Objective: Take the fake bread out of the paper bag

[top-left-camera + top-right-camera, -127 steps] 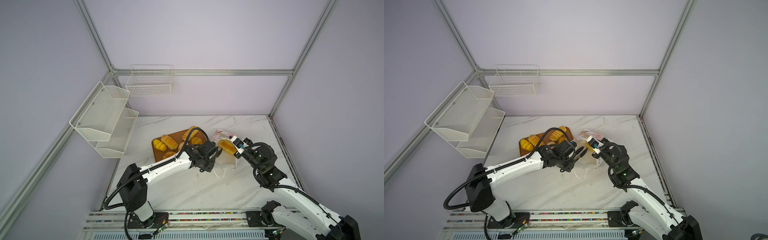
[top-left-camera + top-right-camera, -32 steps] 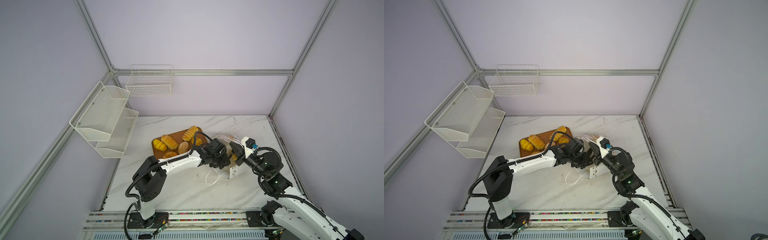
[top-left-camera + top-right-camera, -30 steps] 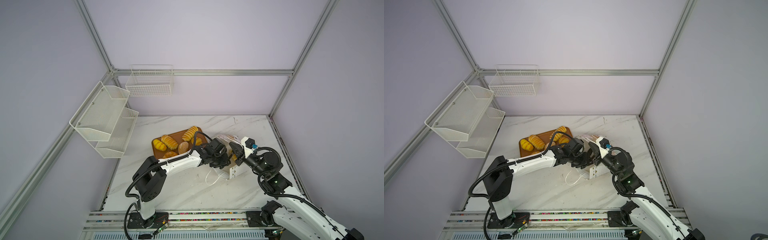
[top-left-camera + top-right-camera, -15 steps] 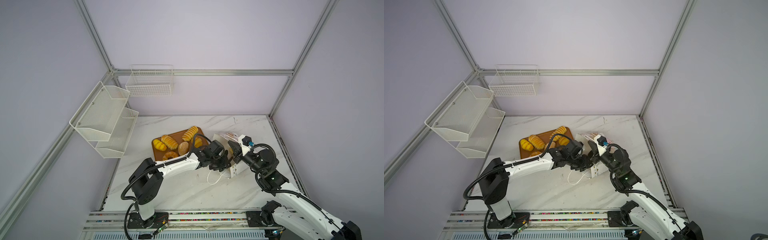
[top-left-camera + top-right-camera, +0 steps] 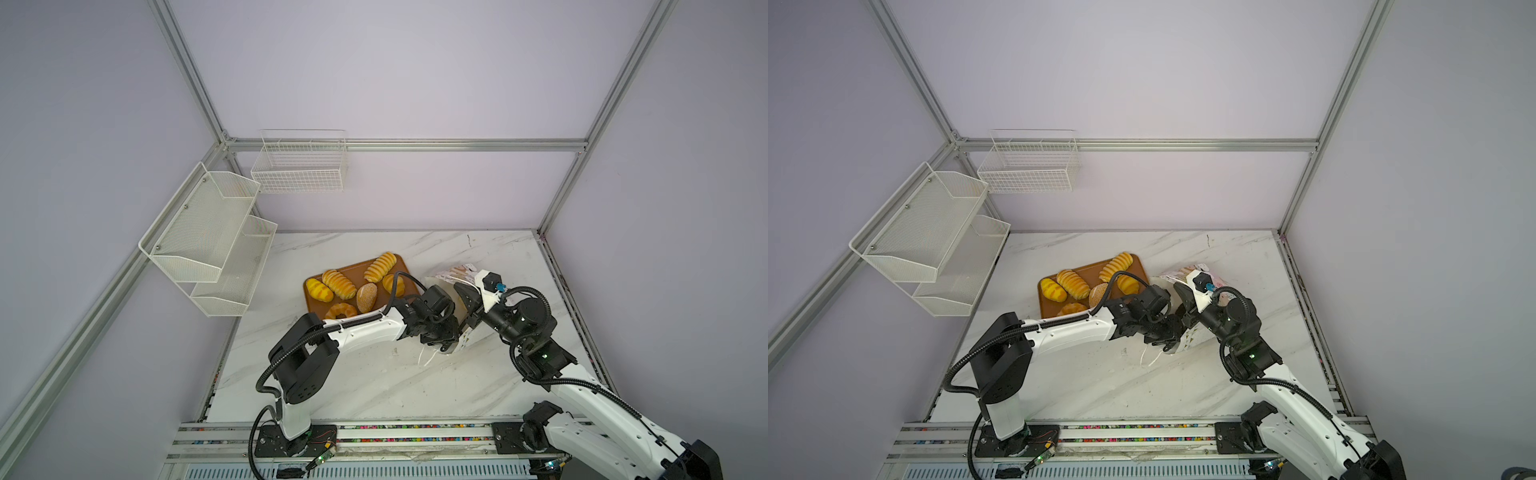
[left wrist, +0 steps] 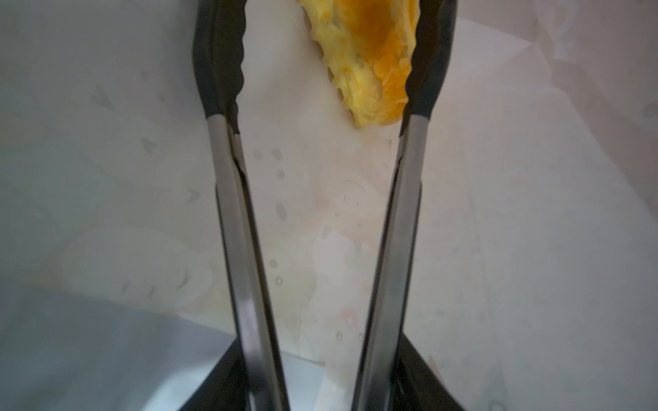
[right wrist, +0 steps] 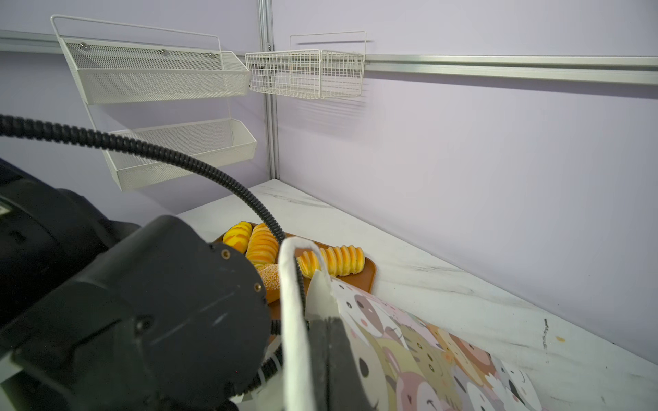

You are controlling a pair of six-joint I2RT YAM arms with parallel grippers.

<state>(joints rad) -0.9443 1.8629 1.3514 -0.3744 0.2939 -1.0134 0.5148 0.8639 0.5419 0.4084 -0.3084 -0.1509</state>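
Observation:
The paper bag (image 5: pixel 451 276) (image 5: pixel 1183 274) (image 7: pixel 409 348), printed with cartoon animal faces, lies tilted on the marble table. My right gripper (image 7: pixel 329 341) (image 5: pixel 467 299) is shut on its rim beside a white cord handle (image 7: pixel 290 320). My left gripper (image 6: pixel 320 53) has long tong fingers and reaches inside the white bag. Its tips stand apart. A golden piece of fake bread (image 6: pixel 370 60) lies between them, against one black fingertip (image 6: pixel 427 71) and clear of the other. In both top views the bag hides these tips.
A brown tray (image 5: pixel 357 268) (image 5: pixel 1090 270) left of the bag carries several golden pastries (image 5: pixel 338 284) (image 7: pixel 334 261). The bag's other handle (image 5: pixel 428 357) trails on the table. Two white mesh shelves (image 5: pixel 208 249) and a wire basket (image 5: pixel 299 166) hang on the walls.
The right gripper has tipped the bag lower toward the table's front. The left arm has followed into its mouth, and its tong tips now stand slightly wider.

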